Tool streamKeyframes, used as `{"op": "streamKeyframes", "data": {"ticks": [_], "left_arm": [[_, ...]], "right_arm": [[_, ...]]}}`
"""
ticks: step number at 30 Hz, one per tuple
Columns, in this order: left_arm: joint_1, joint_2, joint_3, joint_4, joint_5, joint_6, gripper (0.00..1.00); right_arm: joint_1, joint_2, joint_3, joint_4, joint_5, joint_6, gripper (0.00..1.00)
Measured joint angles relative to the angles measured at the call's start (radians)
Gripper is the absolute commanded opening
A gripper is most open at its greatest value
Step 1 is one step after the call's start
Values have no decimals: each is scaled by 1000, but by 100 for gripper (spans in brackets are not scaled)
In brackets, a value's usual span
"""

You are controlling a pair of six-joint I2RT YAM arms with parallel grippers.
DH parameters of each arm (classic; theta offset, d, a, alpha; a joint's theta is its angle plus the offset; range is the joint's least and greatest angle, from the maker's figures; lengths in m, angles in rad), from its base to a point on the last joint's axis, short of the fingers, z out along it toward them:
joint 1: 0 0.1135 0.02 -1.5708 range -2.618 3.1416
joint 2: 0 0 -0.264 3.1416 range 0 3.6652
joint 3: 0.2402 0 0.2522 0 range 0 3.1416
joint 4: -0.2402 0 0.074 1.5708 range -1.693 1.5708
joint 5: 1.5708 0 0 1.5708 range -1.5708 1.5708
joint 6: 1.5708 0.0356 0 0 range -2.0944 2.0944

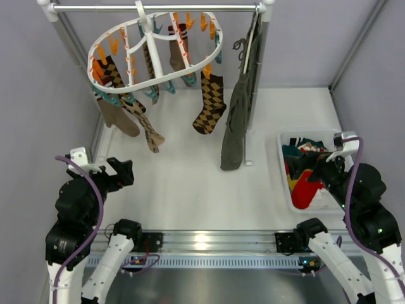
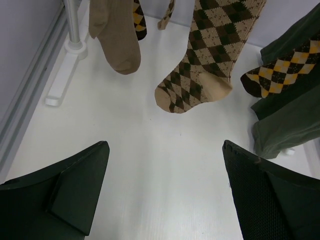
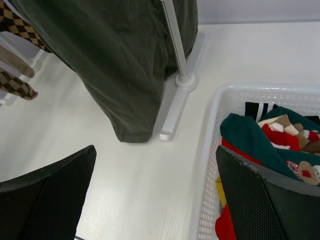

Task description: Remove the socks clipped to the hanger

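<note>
The hanger (image 1: 92, 62) hangs by its hook from the rail (image 1: 190, 8) at the far left of the tabletop (image 1: 190, 190). Its white oval is tilted, lower on the left. The socks (image 1: 212, 95) are all clipped to it, held by orange and teal clips (image 1: 112, 44). A tan sock (image 1: 120, 117) and a long argyle sock (image 1: 147, 126) dangle from the low left end. A darker argyle sock (image 1: 207, 117) with orange diamonds hangs from the right end. Two more hang inside the oval (only their upper lengths show through the frame).

Just right of the socks an olive garment (image 1: 235, 126) hangs from the same rail, beside the right post. A white basket (image 1: 283, 166) stands at the right edge of the tabletop, with red and teal clothes (image 1: 304, 183) in it.

The left claw (image 2: 165, 150) is raised at the near left, its jaws spread wide with nothing between them. It is aimed at the socks: in its wrist view the toes of the tan and long argyle socks hang ahead, well apart from the fingers (image 2: 75, 190). The right claw (image 3: 156, 150) is at the near right, also spread wide and empty. One finger is over the basket and the other over bare tabletop, and the garment's hem is ahead of it.
</note>
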Motion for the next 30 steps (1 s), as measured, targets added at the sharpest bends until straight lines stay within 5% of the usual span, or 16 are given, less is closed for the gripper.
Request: {"op": "streamKeyframes", "data": {"ticks": [7,11,14,23,30], "left_arm": [[0,0,-2,0,-32,-38,98],[0,0,-18,0,-33,-79,98],[0,7,-27,-1,-36,-97,98],[0,16,-32,-3,-46,-113,99],[0,25,-7,-5,-26,-104,98]], "right_arm": [[0,-26,-88,129,-69,71,99],[0,-26,-226,419,-314,235,99],[37,124,-270,668,-468,362,100],[686,597,-84,815,-171,150,99],[768,933,76,957,-66,-40,99]]}}
